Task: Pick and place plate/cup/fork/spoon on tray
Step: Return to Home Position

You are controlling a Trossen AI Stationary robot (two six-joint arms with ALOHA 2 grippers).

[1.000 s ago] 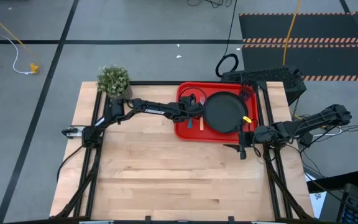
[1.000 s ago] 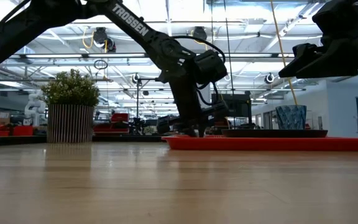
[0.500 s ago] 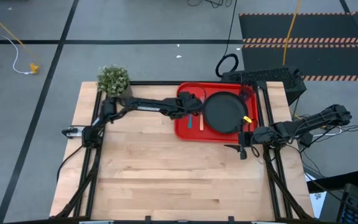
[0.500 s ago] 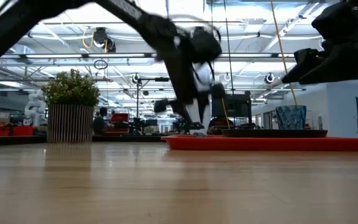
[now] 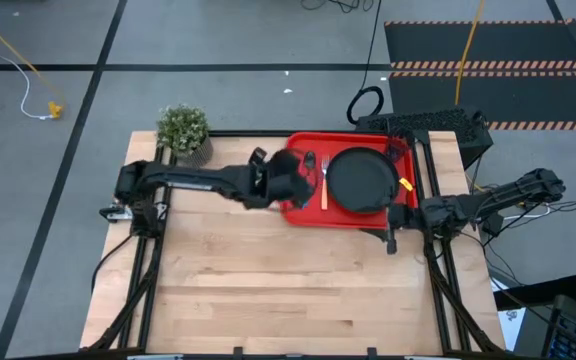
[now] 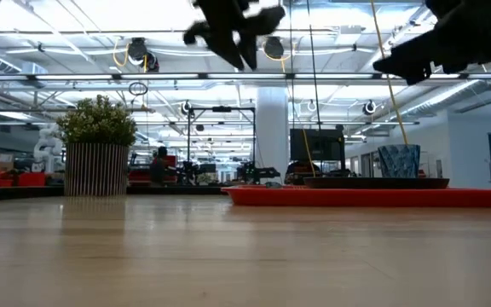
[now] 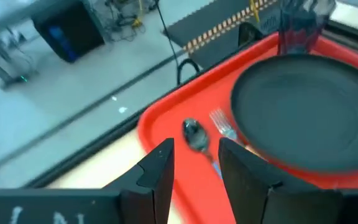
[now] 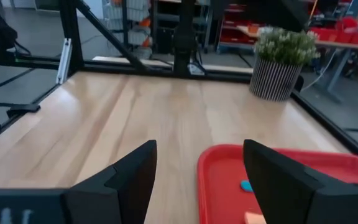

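Observation:
The red tray (image 5: 298, 205) lies at the table's far right. On it lie the black plate (image 5: 361, 180), the fork (image 5: 323, 190) with its orange handle, and the spoon (image 7: 196, 134), left of the fork. The cup (image 6: 399, 160) stands at the tray's far right corner. My left gripper (image 5: 294, 188) hangs open and empty, high above the tray's left rim; the left wrist view (image 7: 194, 163) shows its fingers apart. My right gripper (image 5: 388, 238) hovers open and empty just off the tray's near right corner, and also shows in the right wrist view (image 8: 197, 180).
A potted green plant (image 5: 184, 130) stands at the table's far left corner. Bare wooden tabletop (image 5: 268, 280) spreads across the near half and the left. Black equipment (image 5: 423, 125) sits beyond the table's far right edge.
My left gripper has risen from the tray, high above it, and drawn back toward the table's left edge. The spoon and fork have stayed on the tray. My right gripper has risen a little.

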